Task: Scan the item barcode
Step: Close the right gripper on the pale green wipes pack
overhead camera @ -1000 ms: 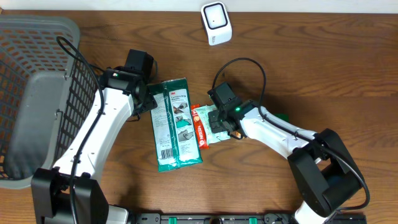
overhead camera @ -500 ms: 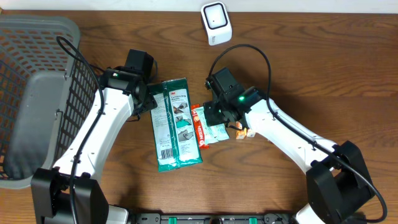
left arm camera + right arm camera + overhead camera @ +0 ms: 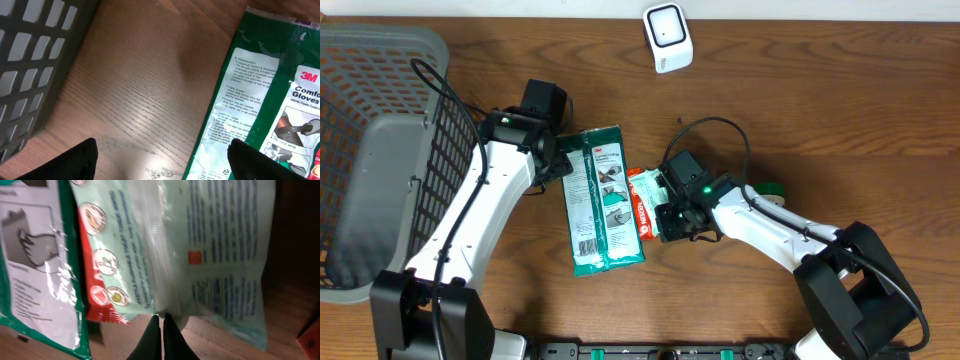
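A pale green packet with a red edge (image 3: 200, 245) lies against the green 3M gloves pack (image 3: 602, 200) at mid-table. My right gripper (image 3: 162, 316) is shut, its tips at the lower edge of the pale green packet (image 3: 647, 205); in the overhead view it sits at the packet's right side (image 3: 672, 215). My left gripper (image 3: 162, 160) is open well above the wood. One of its fingers is over the gloves pack's left edge (image 3: 240, 100) and nothing is between them. The white scanner (image 3: 666, 37) stands at the back, apart from both arms.
A grey mesh basket (image 3: 380, 150) fills the left side, close to the left arm. A small green object (image 3: 773, 188) lies behind the right arm's forearm. An orange item (image 3: 311, 336) shows at the right wrist view's corner.
The right arm rose and stretched half a second ago. It has since dropped and drawn back toward the front edge, with the gripper still shut at the pale green packet. The left arm has not moved.
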